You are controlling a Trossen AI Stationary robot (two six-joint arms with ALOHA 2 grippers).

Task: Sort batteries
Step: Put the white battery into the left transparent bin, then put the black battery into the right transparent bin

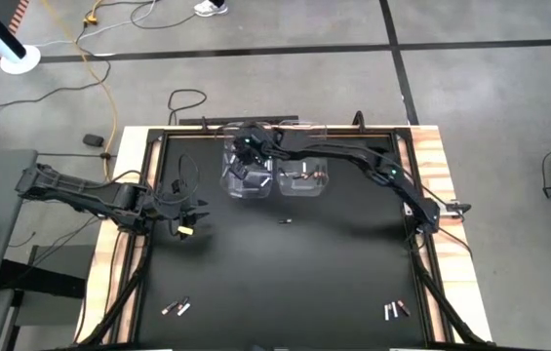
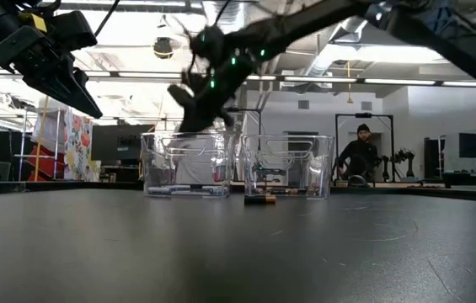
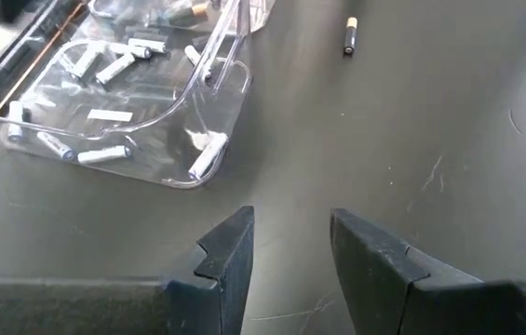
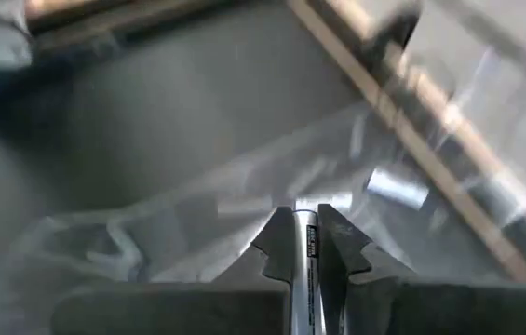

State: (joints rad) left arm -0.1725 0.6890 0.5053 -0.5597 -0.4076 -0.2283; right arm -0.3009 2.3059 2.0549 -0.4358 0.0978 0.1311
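Two clear bins stand side by side near the table's far edge. The left bin (image 1: pixel 246 177) (image 2: pixel 185 164) (image 3: pixel 123 102) holds white/silver batteries. The right bin (image 1: pixel 302 177) (image 2: pixel 286 166) holds darker ones. My right gripper (image 1: pixel 249 146) (image 2: pixel 194 99) (image 4: pixel 305 216) hangs over the left bin, shut on a silver battery. My left gripper (image 1: pixel 189 216) (image 2: pixel 61 76) (image 3: pixel 290 233) is open, raised above the table's left part, holding nothing. One dark battery (image 1: pixel 284 221) (image 2: pixel 259 199) (image 3: pixel 349 35) lies on the mat in front of the bins. My right gripper pinches a silver battery (image 4: pixel 309 246) between its two fingers. The battery lies along the fingers, and its end shows in the gap near their tips. The fingers slant down from above. The battery is lifted clear, over the left bin.
More batteries lie in small groups near the table's near edge, at the left (image 1: pixel 176 308) and at the right (image 1: pixel 395 310). The black mat between them and the bins is bare but for the one dark battery. A person (image 2: pixel 361 156) stands in the room far behind the table.
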